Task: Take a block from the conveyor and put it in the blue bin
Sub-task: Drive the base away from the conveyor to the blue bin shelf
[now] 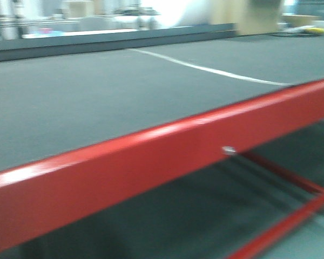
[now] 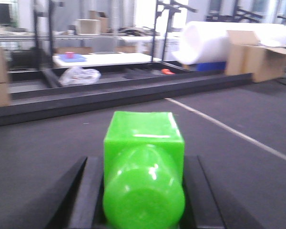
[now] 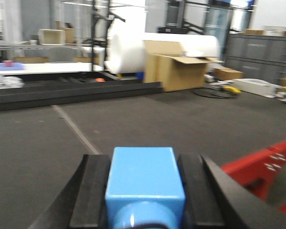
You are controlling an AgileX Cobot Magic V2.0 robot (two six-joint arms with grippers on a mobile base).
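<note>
The jaws of the left gripper point(image 2: 143, 191) are clamped on a green block point(image 2: 144, 157) at the bottom centre of its wrist view, those of the right gripper point(image 3: 145, 195) on a blue block point(image 3: 144, 181) likewise, and both are best carried level until the unseen blue bin is located.

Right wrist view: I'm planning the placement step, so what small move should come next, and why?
Probably turn slowly to search for the bin, grips shut: the blue plastic block sits clamped in the right gripper, the green plastic block in the left gripper, and no blue bin shows in any view.
</note>
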